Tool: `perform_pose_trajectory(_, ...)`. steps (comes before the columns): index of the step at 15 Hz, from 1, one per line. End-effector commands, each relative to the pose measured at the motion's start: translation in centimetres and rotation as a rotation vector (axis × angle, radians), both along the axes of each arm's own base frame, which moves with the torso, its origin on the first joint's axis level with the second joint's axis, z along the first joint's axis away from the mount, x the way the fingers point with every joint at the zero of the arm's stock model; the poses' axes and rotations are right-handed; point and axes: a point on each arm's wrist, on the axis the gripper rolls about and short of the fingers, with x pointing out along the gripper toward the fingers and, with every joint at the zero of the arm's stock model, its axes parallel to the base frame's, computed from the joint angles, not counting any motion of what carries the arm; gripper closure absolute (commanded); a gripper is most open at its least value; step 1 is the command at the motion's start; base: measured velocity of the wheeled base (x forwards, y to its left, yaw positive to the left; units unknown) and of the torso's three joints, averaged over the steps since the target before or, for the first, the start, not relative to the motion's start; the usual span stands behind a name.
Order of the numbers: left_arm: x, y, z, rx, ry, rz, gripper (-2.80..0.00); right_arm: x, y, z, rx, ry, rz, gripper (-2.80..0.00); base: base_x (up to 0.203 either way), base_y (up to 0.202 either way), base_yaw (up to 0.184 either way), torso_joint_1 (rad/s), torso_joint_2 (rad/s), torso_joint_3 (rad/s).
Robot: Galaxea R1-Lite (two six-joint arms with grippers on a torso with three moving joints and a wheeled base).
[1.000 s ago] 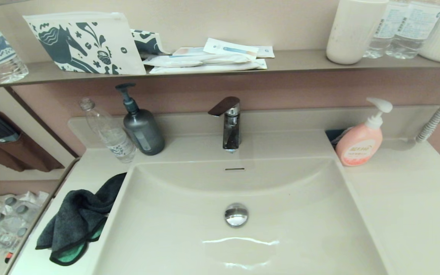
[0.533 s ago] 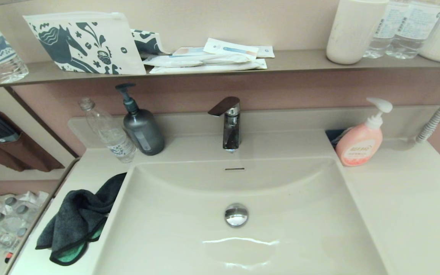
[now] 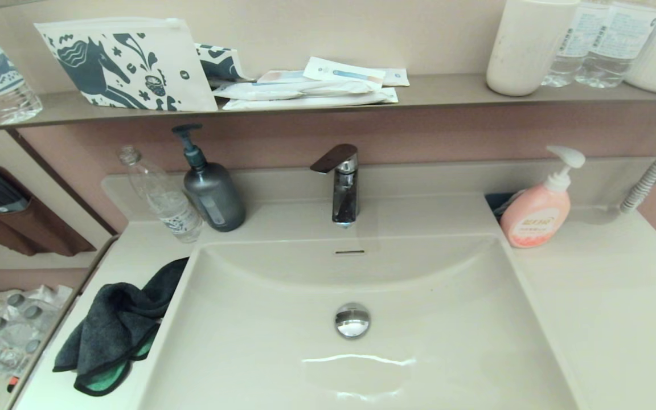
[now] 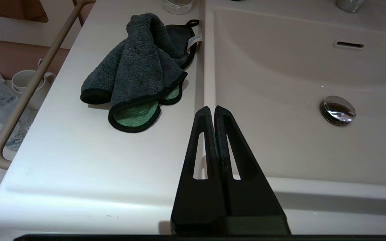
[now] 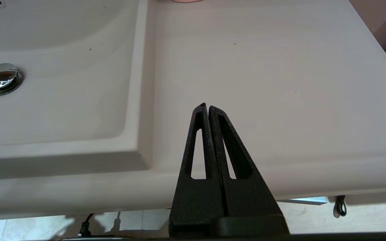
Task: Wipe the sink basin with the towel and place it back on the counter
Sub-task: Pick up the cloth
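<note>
Both claws closed, towel beside basin edge

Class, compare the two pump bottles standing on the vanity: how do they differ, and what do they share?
The grey pump bottle is dark with a dark pump; the pink pump bottle is pale coral with a white pump. The grey one stands left of the faucet, the pink one right. Both stand upright at the back of the counter.
</note>
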Motion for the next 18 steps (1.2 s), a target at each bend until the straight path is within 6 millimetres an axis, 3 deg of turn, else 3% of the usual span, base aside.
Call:
perform_pose_trajectory(1,0.0,0.0,0.0,-0.001,0.001,0.001,0.0,0.0,0.0,0.0,0.0,0.001,0.0,0.0,0.0,0.0,0.0,0.0,0.0,0.0)
perform_pose_trajectory(15,0.2,0.0,0.3,0.071,0.029,-0.037,0.0,0.0,0.0,0.0,0.0,0.002,0.0,0.0,0.0,0.0,0.0,0.0,0.0,0.0)
perform_pose_trajectory(18,0.8,-0.1,4.1,0.039,0.045,-0.081,0.0,0.0,0.0,0.0,0.0,0.001,0.0,0.0,0.0,0.0,0.0,0.0,0.0,0.0)
